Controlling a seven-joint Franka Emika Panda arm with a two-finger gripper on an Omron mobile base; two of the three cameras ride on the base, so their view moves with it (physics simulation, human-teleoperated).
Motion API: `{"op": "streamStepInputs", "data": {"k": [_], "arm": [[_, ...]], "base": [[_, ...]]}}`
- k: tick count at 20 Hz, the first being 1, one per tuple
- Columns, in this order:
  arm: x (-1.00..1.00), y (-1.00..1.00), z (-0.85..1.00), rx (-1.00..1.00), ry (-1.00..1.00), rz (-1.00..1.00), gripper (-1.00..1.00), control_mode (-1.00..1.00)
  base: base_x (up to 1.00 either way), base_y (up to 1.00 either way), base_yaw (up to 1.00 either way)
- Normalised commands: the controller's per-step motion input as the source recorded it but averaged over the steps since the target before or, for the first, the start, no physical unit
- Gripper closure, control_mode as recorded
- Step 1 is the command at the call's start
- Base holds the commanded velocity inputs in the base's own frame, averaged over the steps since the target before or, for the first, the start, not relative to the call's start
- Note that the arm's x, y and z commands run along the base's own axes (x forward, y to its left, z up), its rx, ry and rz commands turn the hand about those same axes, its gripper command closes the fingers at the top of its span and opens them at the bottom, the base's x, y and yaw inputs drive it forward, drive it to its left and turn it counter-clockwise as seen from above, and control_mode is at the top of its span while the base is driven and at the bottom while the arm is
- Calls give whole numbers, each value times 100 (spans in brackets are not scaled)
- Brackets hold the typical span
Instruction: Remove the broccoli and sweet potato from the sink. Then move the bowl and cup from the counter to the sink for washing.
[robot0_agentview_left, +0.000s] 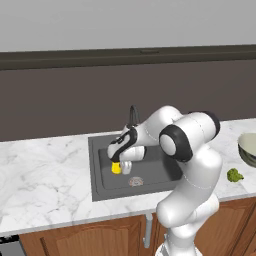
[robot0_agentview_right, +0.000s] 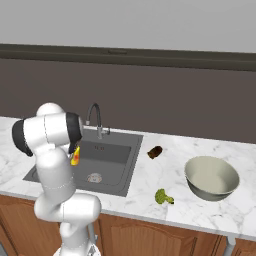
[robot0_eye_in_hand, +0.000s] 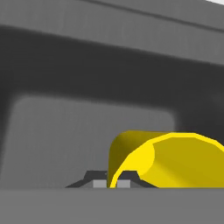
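One cup (robot0_eye_in_hand: 168, 159) pinched in closed pincer (robot0_eye_in_hand: 112, 180) over sink (robot0_agentview_right: 117, 187); one bowl (robot0_agentview_right: 211, 178), one broccoli (robot0_agentview_right: 162, 196), one sweet potato (robot0_agentview_right: 155, 152).

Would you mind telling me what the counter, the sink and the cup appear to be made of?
The counter looks like polished white marble, given its grey veining. The sink seems matte dark grey, perhaps composite or coated metal, with no shine; its drain looks metallic. The cup looks like smooth yellow plastic, glossless with an orange-red marking, though glazed ceramic is possible.
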Motion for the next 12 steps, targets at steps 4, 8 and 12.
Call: {"op": "streamStepInputs", "data": {"k": [4, 8, 12], "arm": [[14, 4, -14, -4, -2, 10, 100, -100], [16, 6, -15, -6, -1, 9, 100, -100], [17, 9, -13, -6, -2, 8, 100, -100]], "base": [[0, 0, 0], [0, 0, 0], [0, 0, 0]]}}
